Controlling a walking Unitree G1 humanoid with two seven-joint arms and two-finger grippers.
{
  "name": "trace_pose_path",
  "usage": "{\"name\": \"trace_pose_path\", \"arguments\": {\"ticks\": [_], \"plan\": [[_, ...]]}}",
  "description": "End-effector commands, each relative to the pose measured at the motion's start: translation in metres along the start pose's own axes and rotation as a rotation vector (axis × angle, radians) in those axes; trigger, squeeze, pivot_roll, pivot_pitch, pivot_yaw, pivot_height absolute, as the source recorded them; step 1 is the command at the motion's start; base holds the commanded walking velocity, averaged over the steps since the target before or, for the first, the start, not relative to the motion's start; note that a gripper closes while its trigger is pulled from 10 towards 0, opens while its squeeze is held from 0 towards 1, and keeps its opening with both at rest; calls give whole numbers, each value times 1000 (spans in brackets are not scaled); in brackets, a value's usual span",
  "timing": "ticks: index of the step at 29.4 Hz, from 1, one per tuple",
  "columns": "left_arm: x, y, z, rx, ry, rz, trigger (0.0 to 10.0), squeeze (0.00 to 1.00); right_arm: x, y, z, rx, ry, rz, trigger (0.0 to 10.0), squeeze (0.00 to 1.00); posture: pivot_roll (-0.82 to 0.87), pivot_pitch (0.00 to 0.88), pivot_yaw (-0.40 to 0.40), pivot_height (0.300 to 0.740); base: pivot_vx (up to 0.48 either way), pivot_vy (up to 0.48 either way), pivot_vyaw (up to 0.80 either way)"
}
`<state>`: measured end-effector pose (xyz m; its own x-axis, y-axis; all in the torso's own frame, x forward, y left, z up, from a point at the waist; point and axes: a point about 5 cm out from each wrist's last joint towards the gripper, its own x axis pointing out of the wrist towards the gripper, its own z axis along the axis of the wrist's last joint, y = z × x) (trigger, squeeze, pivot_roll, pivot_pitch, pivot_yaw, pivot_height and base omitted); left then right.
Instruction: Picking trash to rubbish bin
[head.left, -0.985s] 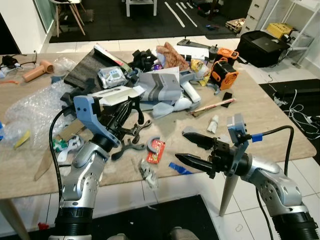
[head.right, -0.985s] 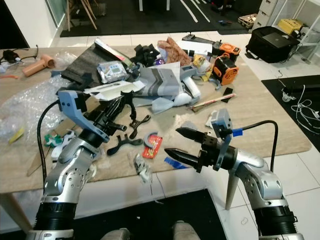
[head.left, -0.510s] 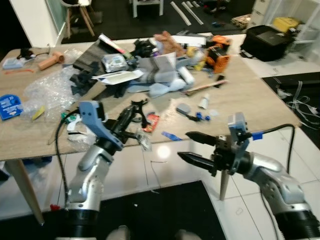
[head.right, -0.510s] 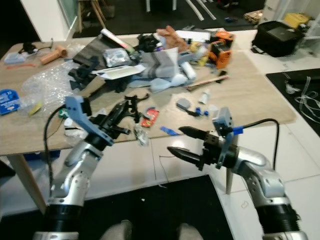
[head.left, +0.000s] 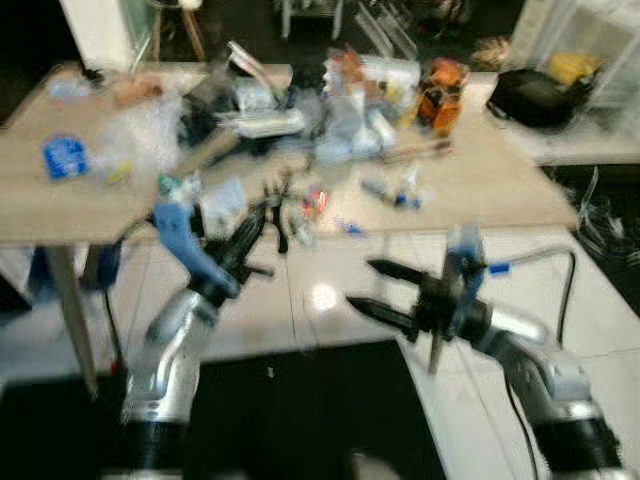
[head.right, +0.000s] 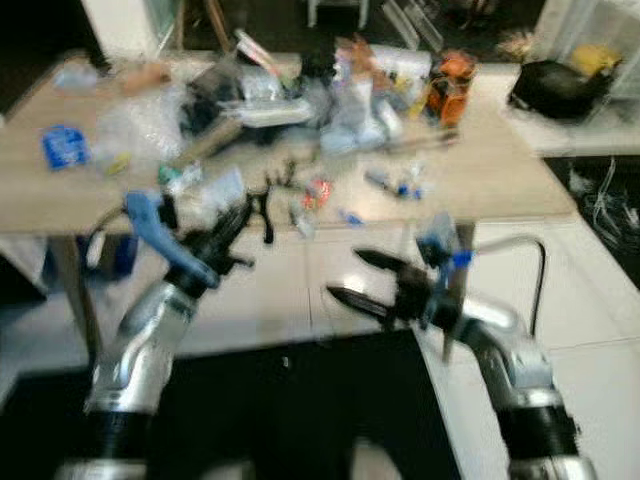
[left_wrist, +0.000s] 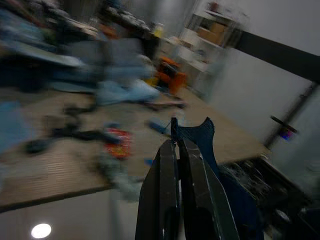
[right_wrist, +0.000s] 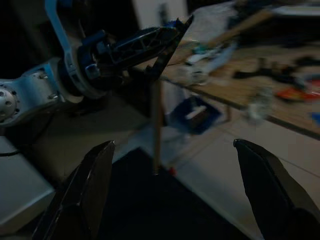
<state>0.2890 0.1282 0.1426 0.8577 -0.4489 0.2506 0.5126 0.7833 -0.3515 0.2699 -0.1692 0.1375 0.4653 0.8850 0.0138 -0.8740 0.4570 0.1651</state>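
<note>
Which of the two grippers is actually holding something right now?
The left gripper: its fingers are pressed together on a thin dark blue piece. The right gripper is spread wide with nothing between its fingers.

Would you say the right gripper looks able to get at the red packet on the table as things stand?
Probably not yet: the right gripper, fingers open, hangs over the floor short of the table edge, and the red packet lies further in among clutter.

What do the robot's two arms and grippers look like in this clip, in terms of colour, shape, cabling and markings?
Both arms are silver with black lower sleeves. The left gripper has long black fingers, a blue bracket at the wrist and a black cable looping behind. The right gripper has long pointed black fingers, a pale camera mount with a blue tag and a black cable.
</note>
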Motion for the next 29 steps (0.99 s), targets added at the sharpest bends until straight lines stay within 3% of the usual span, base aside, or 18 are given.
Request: {"name": "trace_pose_path", "arguments": {"ticks": [1,11,15,29], "plan": [[2,-2,1,18,5,-17,10000,0,0,1,-1,2,14,-1,10000,0,-75,0,-26,740,0,0,-800],[1,-3,-1,53,18,-43,10000,0,2,1,-2,0,24,0,10000,0,-75,0,-26,740,0,0,-800],[-3,-2,-6,129,28,-74,10000,0,3,0,-2,2,14,-11,10000,0,-75,0,-26,740,0,0,-800],[-5,1,-9,120,18,-58,10000,0,4,-2,0,10,-2,-28,10000,0,-75,0,-26,740,0,0,-800]]}}
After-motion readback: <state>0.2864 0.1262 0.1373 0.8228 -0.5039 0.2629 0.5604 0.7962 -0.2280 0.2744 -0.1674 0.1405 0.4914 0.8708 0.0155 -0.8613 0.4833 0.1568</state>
